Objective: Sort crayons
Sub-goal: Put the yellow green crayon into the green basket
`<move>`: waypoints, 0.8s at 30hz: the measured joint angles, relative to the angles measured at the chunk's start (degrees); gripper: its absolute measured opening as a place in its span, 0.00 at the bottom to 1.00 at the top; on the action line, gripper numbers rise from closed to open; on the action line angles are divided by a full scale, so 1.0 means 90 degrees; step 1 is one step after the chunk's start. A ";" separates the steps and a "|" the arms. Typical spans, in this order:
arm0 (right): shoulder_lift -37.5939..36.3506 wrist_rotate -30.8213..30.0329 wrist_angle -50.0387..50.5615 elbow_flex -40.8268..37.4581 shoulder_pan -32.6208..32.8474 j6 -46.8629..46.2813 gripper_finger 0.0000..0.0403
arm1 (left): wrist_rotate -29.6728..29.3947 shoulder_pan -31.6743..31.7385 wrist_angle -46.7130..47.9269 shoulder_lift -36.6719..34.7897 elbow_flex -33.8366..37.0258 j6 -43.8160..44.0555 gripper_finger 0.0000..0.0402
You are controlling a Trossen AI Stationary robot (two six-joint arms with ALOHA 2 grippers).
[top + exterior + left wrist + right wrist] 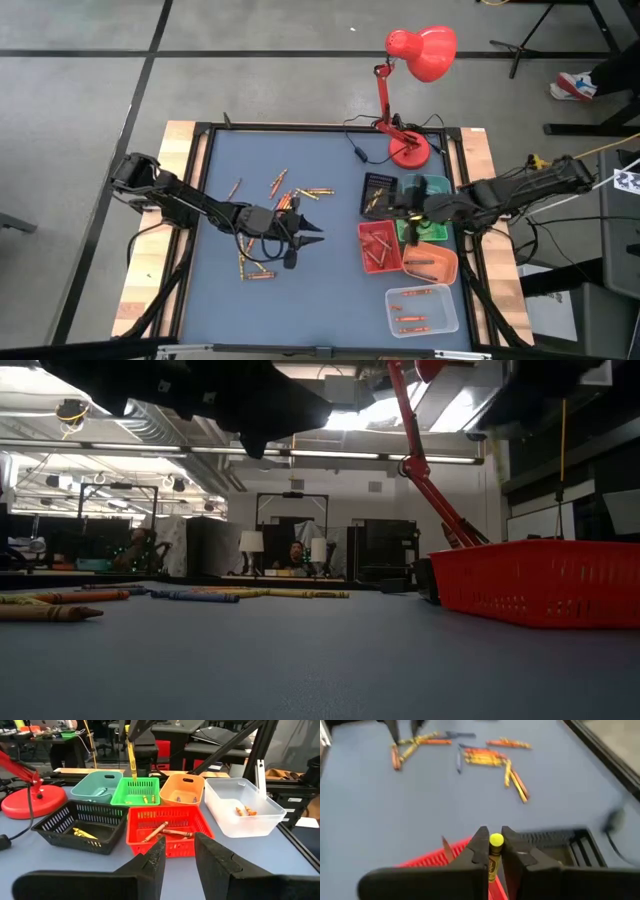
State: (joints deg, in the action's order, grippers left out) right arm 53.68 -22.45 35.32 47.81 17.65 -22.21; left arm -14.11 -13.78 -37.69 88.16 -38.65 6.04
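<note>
Loose crayons (290,195) lie scattered on the blue table mat, more of them nearer the back. My left gripper (305,232) hovers open beside them with nothing between its fingers (179,857). It faces a cluster of small trays: black (75,822), teal (95,787), green (135,792), red (167,827), orange (187,787) and clear (242,805). My right gripper (402,210) hangs above these trays, shut on a yellow crayon (496,840). In the left wrist view that crayon (131,760) hangs over the green tray. My right gripper pinches the yellow crayon between its two fingers (479,845), which lie across it. The crayon's round end (496,839) sticks out past the fingertips. The fingers slant down from the table's right side. The crayon is clear of everything, pointing down over the green tray (133,772).
A red desk lamp (410,150) stands at the far edge behind the trays, its cable (355,152) on the mat. Crayons lie in the red, black, green, orange and clear trays. Open mat lies between the loose crayons and the trays.
</note>
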 joint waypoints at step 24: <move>-0.0436 0.0958 0.2641 -0.0002 -0.0002 -0.0887 0.10 | -0.0023 0.0019 0.0477 -0.0002 -0.0005 -0.0002 0.22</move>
State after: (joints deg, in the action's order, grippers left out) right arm 49.76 -13.82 59.09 47.79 17.63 -30.20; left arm -14.31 -13.61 -33.40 88.14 -38.70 6.02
